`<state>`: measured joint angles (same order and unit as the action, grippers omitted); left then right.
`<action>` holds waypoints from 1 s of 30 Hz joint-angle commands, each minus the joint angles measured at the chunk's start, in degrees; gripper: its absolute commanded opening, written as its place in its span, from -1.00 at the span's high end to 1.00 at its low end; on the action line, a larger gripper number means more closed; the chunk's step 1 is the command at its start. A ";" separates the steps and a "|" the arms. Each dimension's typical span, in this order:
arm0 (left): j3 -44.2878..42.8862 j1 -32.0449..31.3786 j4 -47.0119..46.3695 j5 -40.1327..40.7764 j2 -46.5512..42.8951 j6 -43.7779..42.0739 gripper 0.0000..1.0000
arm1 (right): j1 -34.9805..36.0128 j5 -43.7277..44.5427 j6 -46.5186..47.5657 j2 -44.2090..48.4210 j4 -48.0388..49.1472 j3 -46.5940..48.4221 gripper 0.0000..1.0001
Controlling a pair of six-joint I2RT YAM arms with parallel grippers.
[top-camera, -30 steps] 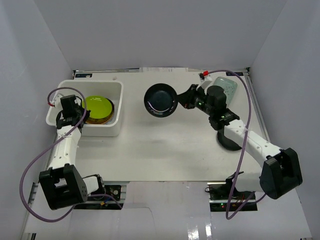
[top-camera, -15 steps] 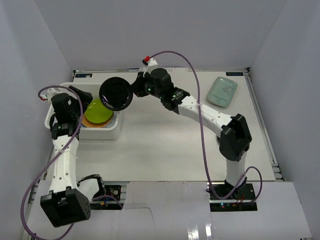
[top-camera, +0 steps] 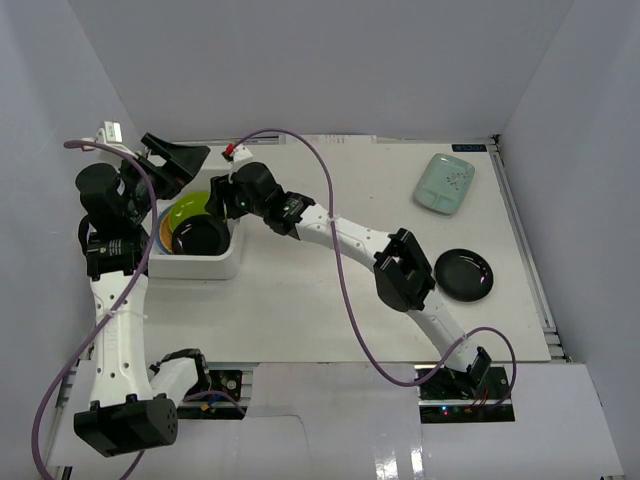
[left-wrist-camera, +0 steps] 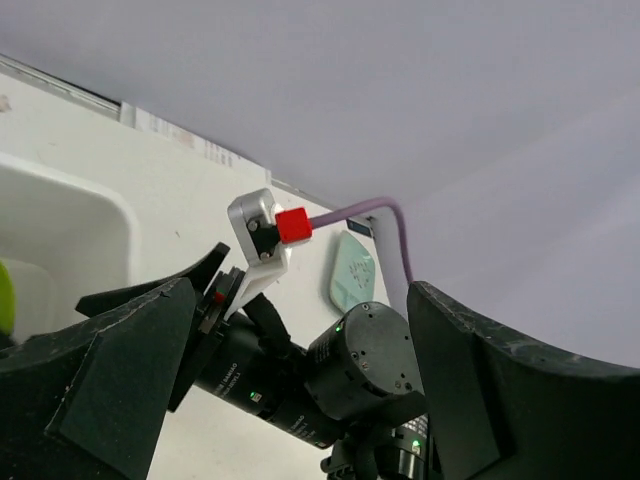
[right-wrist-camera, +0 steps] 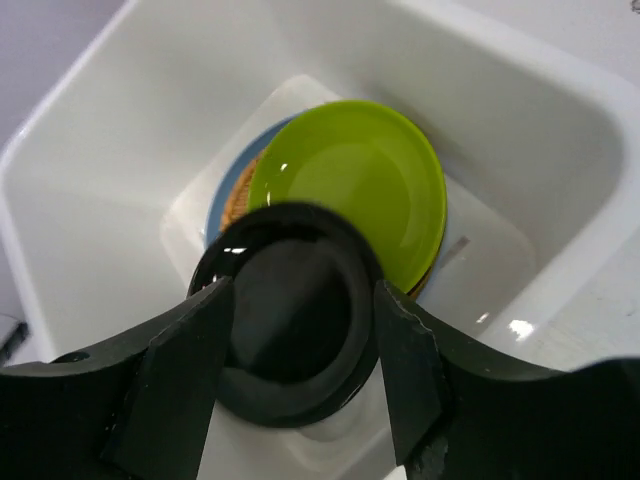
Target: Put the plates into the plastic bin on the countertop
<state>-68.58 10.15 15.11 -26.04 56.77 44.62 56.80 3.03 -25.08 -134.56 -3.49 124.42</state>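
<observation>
The white plastic bin [top-camera: 196, 266] stands at the left of the countertop [top-camera: 320, 300]. In it a black plate [top-camera: 198, 236] lies face up, partly on the lime green plate [top-camera: 186, 211]. In the right wrist view the black plate [right-wrist-camera: 290, 325] lies below the open right gripper [right-wrist-camera: 300, 290], free of its fingers, overlapping the lime green plate [right-wrist-camera: 370, 175]. Blue and tan rims [right-wrist-camera: 228, 196] show under the green one. My right gripper [top-camera: 220, 200] hangs over the bin. My left gripper [top-camera: 172, 160] is raised at the bin's back left, open and empty. A second black plate [top-camera: 463, 273] and the mint plate [top-camera: 446, 183] lie at the right.
The stretched right arm [top-camera: 340, 232] crosses the middle of the table from its base to the bin. In the left wrist view, the right arm's wrist [left-wrist-camera: 350, 375] fills the space between the left fingers, with the bin's rim [left-wrist-camera: 70, 205] at left. Grey walls enclose the table.
The right arm swung left with a black plate over the bin and opened; the plate now lies in the bin. The left gripper opened and rose from the bin's left side.
</observation>
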 commanded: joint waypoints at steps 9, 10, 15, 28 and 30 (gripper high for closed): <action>3.28 -12.40 -4.22 -8.34 0.88 4.07 -0.96 | -4.93 8.04 4.16 24.73 5.85 -16.80 -0.22; 2.93 -15.57 -4.30 -6.67 1.40 2.94 -0.96 | -6.24 8.31 4.16 27.92 7.16 -20.93 -0.18; 1.25 -38.39 -5.53 4.48 7.99 0.56 -0.65 | -25.12 6.82 -0.22 49.60 10.42 -51.21 0.10; -13.50 -66.22 -7.91 16.02 50.87 -0.59 -0.40 | -64.26 -8.73 -2.52 74.87 8.41 -80.65 0.02; -18.42 -67.80 -7.65 17.25 57.79 -0.59 -0.41 | -66.20 -11.88 -2.25 77.16 7.36 -80.48 0.03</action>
<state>-81.19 -56.42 7.68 -12.36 111.00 44.77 -7.75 -1.30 -27.00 -62.13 1.13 42.72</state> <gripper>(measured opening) 0.705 0.490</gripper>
